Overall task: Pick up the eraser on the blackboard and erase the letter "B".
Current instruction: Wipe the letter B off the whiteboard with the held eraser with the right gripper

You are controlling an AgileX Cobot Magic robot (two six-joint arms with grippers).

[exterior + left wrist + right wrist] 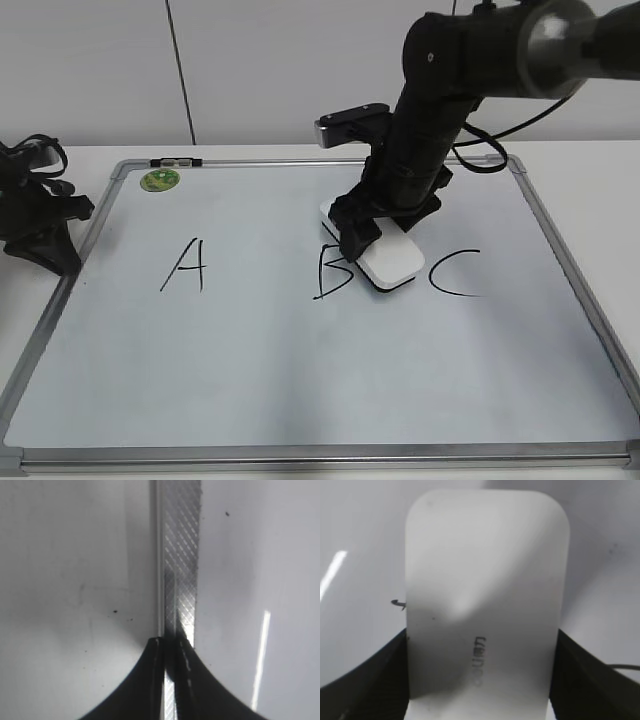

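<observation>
The blackboard [300,390] lies flat on the table and bears black letters "A" [186,266], "B" [330,272] and "C" [452,274]. My right gripper [378,222] is shut on the white eraser [393,262], which rests on the board over the right part of the letter "B". Only the left stroke and lower curve of the "B" show. In the right wrist view the eraser [482,605] fills the frame between the two black fingers [480,680], with a small black mark at its left edge. My left gripper [172,655] is shut and empty over the board's left frame [181,555].
A small round green magnet [158,180] sits at the board's top left corner. A black clip [175,161] lies on the top frame. The left arm [35,215] rests at the board's left edge. A black cable [485,160] trails behind the right arm.
</observation>
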